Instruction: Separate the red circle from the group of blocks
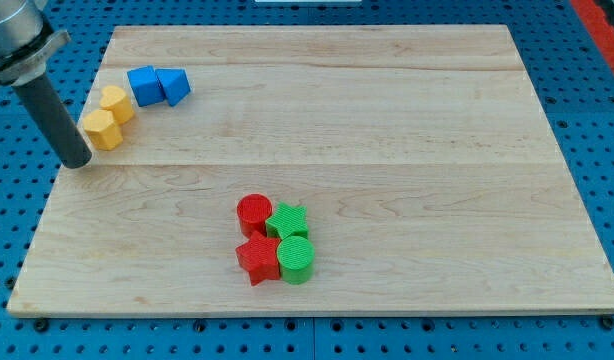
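Red circle (254,213) well apart from my tip (77,163)

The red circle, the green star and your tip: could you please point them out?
red circle (254,211), camera view, top face.
green star (287,220), camera view, top face.
my tip (78,163), camera view, rod's lower end.

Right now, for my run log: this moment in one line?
my tip: view's left, beside yellow blocks | red circle block: touching green star block | separation: not yet
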{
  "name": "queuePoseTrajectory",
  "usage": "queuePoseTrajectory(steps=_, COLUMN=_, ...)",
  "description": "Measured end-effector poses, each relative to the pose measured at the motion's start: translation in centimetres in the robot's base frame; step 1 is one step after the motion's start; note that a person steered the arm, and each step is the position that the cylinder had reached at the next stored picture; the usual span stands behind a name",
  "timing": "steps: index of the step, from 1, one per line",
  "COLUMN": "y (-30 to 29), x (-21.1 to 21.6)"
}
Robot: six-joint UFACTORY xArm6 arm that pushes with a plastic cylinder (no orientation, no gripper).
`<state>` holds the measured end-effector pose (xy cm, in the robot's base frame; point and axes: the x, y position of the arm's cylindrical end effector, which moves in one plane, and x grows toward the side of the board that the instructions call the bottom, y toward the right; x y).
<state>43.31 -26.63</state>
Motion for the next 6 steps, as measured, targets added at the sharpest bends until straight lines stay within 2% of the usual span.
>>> queuePoseTrajectory(steps=2, y=3.1, x=-1.0)
queuePoseTrajectory(steps=3, y=2.9, x=2.6)
queuePoseTrajectory(steps=4, y=2.4, x=8.0)
queuePoseTrajectory(steps=5, y=5.5, x=13.2)
queuePoseTrajectory(steps=6, y=11.5, x=16.1)
